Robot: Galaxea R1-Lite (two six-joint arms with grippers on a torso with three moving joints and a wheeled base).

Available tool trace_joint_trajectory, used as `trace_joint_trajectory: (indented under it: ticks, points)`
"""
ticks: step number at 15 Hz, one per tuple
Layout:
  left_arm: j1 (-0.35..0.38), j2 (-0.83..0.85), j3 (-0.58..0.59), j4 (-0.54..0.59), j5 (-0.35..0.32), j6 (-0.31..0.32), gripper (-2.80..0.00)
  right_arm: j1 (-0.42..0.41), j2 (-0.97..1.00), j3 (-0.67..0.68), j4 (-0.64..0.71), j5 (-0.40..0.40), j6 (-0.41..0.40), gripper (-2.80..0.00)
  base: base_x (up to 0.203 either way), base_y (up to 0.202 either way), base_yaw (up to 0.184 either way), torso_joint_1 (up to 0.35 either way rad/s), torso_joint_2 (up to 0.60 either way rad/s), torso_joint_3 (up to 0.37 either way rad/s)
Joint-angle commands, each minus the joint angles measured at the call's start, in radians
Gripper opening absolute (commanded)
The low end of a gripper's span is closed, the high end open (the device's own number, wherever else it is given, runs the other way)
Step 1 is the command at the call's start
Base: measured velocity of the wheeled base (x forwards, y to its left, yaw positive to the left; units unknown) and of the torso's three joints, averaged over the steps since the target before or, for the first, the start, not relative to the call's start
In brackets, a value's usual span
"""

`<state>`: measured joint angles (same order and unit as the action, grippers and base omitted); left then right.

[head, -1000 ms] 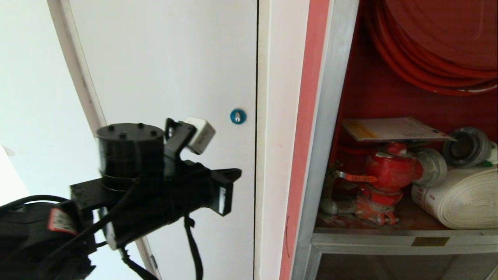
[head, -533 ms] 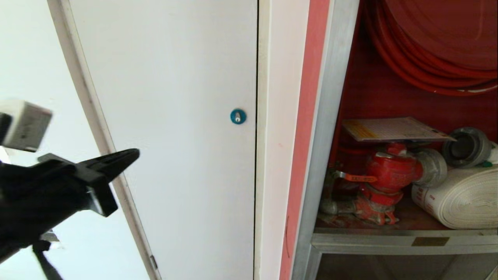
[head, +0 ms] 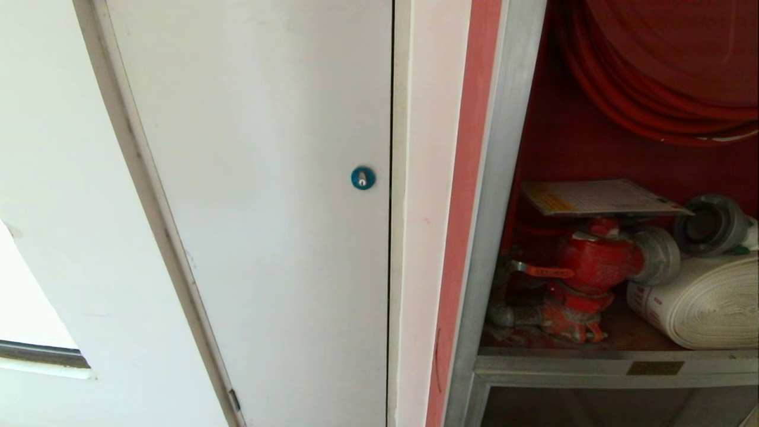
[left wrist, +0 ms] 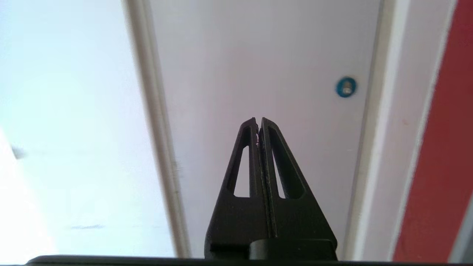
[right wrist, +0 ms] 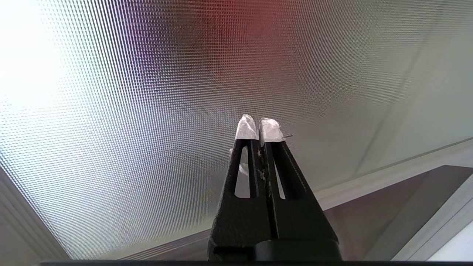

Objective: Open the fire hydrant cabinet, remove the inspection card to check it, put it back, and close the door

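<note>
You are looking at fire hydrant cabinet [head: 504, 178] standing open on right. Inspection card [head: 602, 197] is lying flat atop red valve [head: 587, 267], left of white rolled hose [head: 699, 302]. Left gripper [left wrist: 258, 122] is pointing at white door [left wrist: 258, 66] (blue lock [left wrist: 346, 87] further right), fingers pressed together, gripping nothing. Right gripper [right wrist: 259, 125] is facing textured glass panel [right wrist: 147, 111], tips together, empty.
</note>
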<state>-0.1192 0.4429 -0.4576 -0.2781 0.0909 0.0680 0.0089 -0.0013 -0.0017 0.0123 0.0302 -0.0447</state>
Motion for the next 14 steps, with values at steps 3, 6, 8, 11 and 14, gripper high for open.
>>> trace_joint_trajectory:
  ticks: [3,6,8,11,14]
  points:
    - [0.092,-0.265,0.020,0.153,0.065,0.024,-2.80,0.000,0.001,0.000,0.000,0.000,-0.001,-2.80,0.000,0.000,0.000,0.000,0.00,0.000]
    - [0.100,-0.342,0.150,0.156,0.053,0.053,-2.80,0.000,0.001,0.000,0.000,0.000,0.000,-2.80,0.000,0.000,0.000,0.000,0.00,0.000]
    - [0.101,-0.405,0.255,0.156,0.011,0.063,-2.80,0.000,0.001,0.000,0.000,0.000,-0.001,-2.80,0.000,0.000,0.000,0.000,0.00,0.000]
    - [0.101,-0.443,0.376,0.148,-0.057,0.063,-2.80,0.000,0.001,0.000,0.000,0.000,-0.001,-2.80,0.000,0.000,0.000,0.000,0.00,0.000]
    - [0.102,-0.443,0.426,0.148,-0.115,0.068,-2.80,0.000,0.001,0.000,0.000,0.000,0.000,-2.80,0.000,0.000,0.000,0.000,0.00,0.000]
